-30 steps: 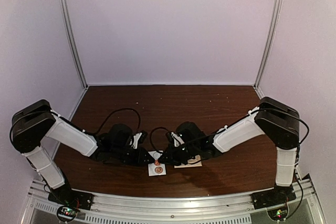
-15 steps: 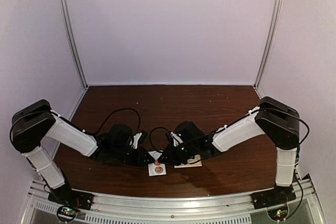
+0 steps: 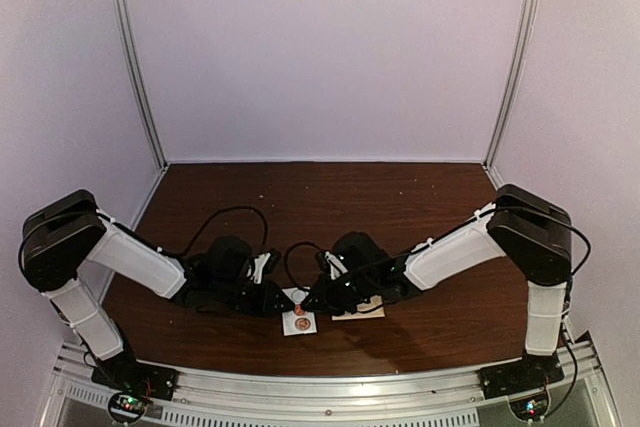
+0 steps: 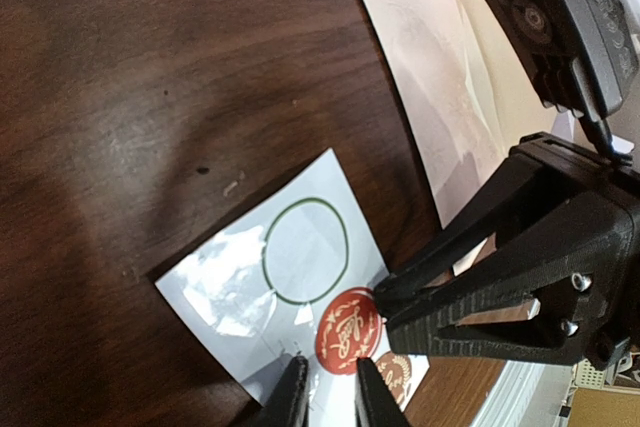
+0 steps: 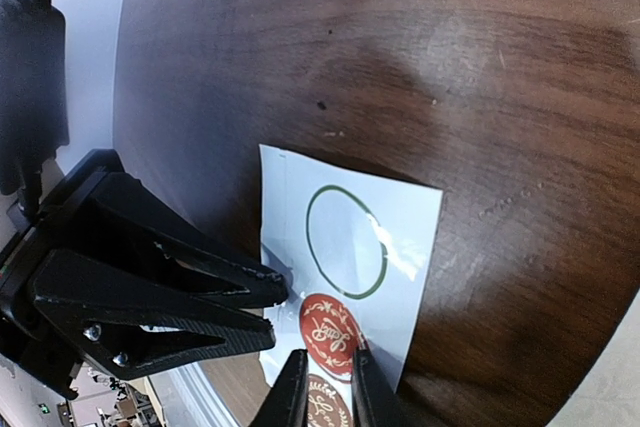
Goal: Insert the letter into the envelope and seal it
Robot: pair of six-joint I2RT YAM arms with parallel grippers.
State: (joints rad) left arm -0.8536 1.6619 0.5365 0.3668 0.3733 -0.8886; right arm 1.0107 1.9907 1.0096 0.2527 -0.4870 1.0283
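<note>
envelope (image 4: 440, 97) flat on table (image 3: 330, 197), near centre, just right of sticker sheet (image 4: 230, 287), left gripper (image 4: 328, 402) jaws nearly together, by sheet's upper red seal, right gripper (image 5: 327, 387) pinching 1 red seal (image 5: 330, 330) on that sheet

Left end effector (image 4: 328, 387) and right end effector (image 5: 325, 377) nose to nose over sticker sheet (image 4: 250, 277), envelope (image 4: 430, 77) alongside, free tabletop (image 3: 320, 197) beyond.

One bench (image 3: 300, 197) carries one envelope (image 4: 450, 97) and one sheet (image 4: 230, 292), both near its near edge. The sheet bears two red seals, a first seal (image 5: 330, 329) and a second seal (image 5: 322, 402), plus one green ring (image 5: 345, 242). Two arms reach in: left arm (image 3: 140, 262), right arm (image 3: 450, 252).
</note>
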